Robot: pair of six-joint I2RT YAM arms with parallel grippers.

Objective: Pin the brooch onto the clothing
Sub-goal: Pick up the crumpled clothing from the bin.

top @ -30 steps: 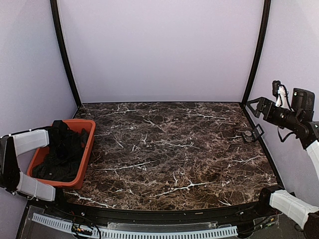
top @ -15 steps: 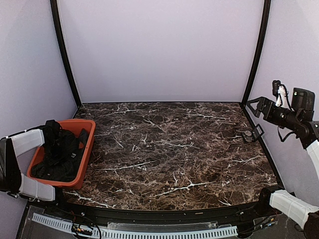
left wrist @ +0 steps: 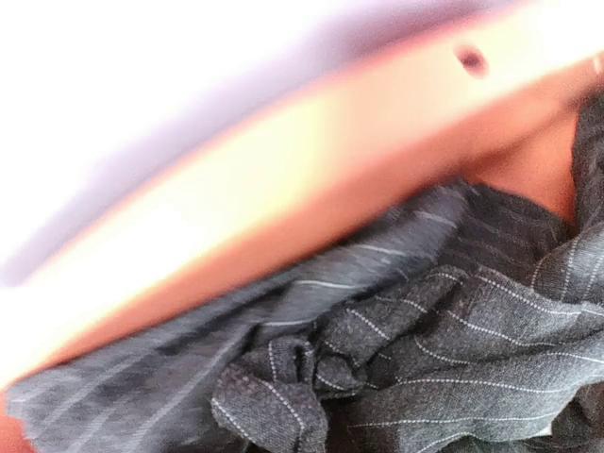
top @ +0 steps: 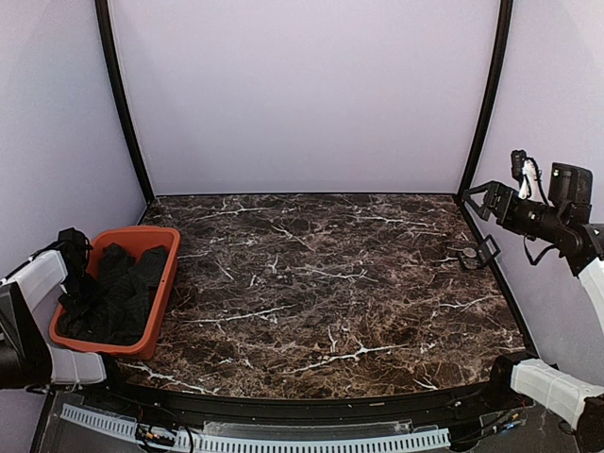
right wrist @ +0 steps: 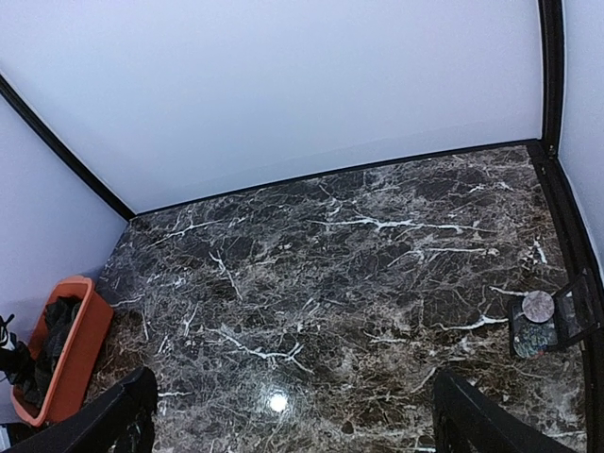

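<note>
one shirt (left wrist: 453, 321) is held in the closed left jaws; the brooch (right wrist: 538, 306) lies below the open right jaws.

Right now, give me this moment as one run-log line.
left end effector: shut, at orange plastic bin | dark pinstriped shirt: bunched in bin | right end effector: open, empty, raised

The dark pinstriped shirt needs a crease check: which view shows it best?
Left wrist: the dark pinstriped shirt is close up, stripes clear. Top external shows a dark heap in the orange plastic tub; right wrist, a sliver.
</note>
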